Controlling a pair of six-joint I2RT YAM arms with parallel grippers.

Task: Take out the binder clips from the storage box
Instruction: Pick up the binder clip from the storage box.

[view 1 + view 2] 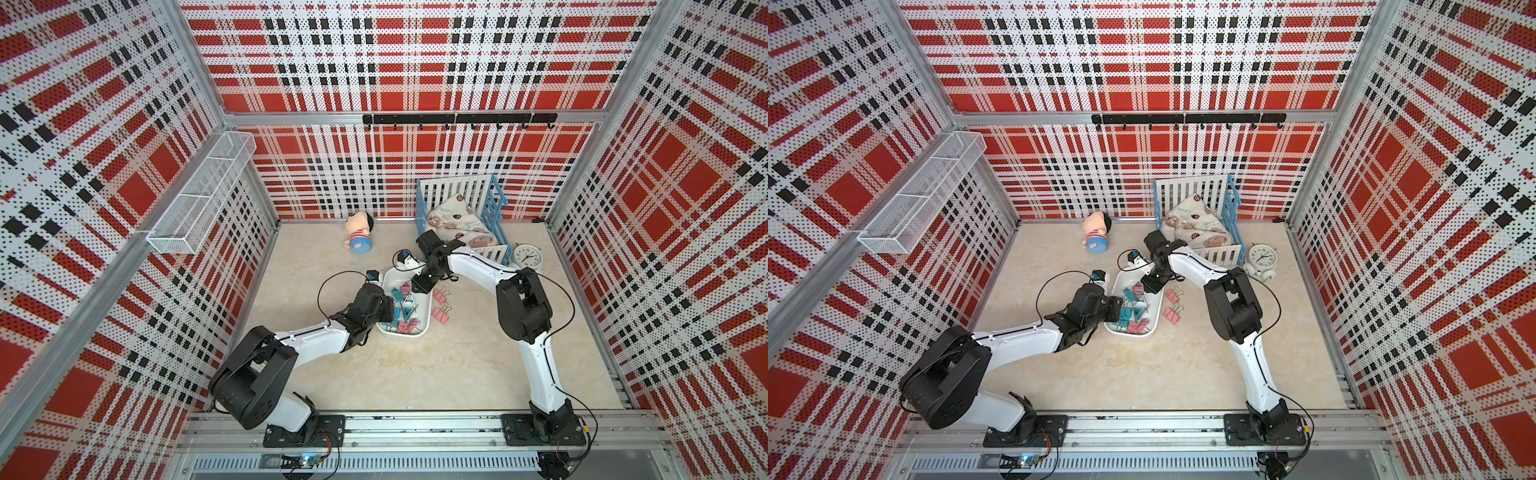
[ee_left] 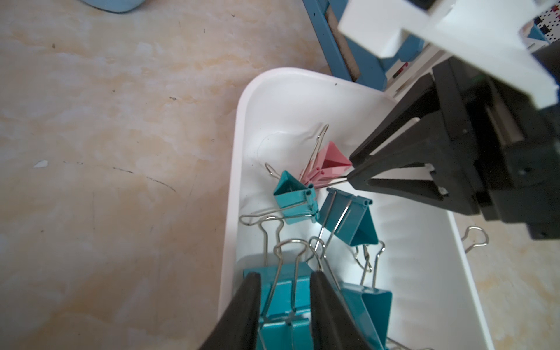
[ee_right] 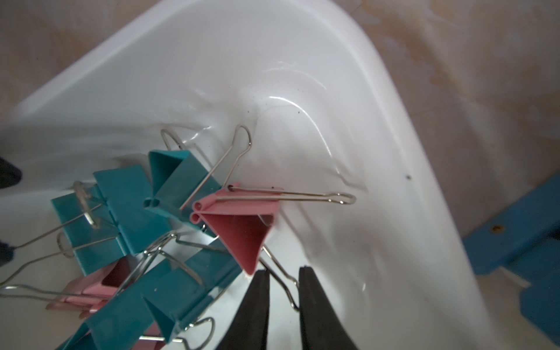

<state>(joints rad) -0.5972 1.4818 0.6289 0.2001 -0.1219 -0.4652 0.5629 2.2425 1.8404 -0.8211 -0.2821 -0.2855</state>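
The white storage box [image 1: 417, 335] [image 1: 1134, 333] sits mid-table and holds several pink and teal binder clips [image 1: 402, 305]. Two pink clips [image 1: 441, 312] [image 1: 1173, 312] lie on the table just right of it. My left gripper [image 1: 392, 309] [image 2: 285, 275] reaches in over the box's left wall. Its fingers are part open above a teal clip [image 2: 285, 291], the wire handle between them. My right gripper [image 1: 414, 287] [image 3: 283, 272] dips into the far end. It has its fingers part open around the wire handle of a pink clip [image 3: 236, 230] [image 2: 330, 157]. That clip leans on teal ones.
A white-and-blue toy crib [image 1: 494, 199] with a blanket stands close behind the right arm. An alarm clock [image 1: 527, 255] sits to its right. A doll [image 1: 359, 237] lies at the back. A wire-mesh basket [image 1: 199, 199] hangs on the left wall and a black hook rail [image 1: 457, 118] on the back wall.
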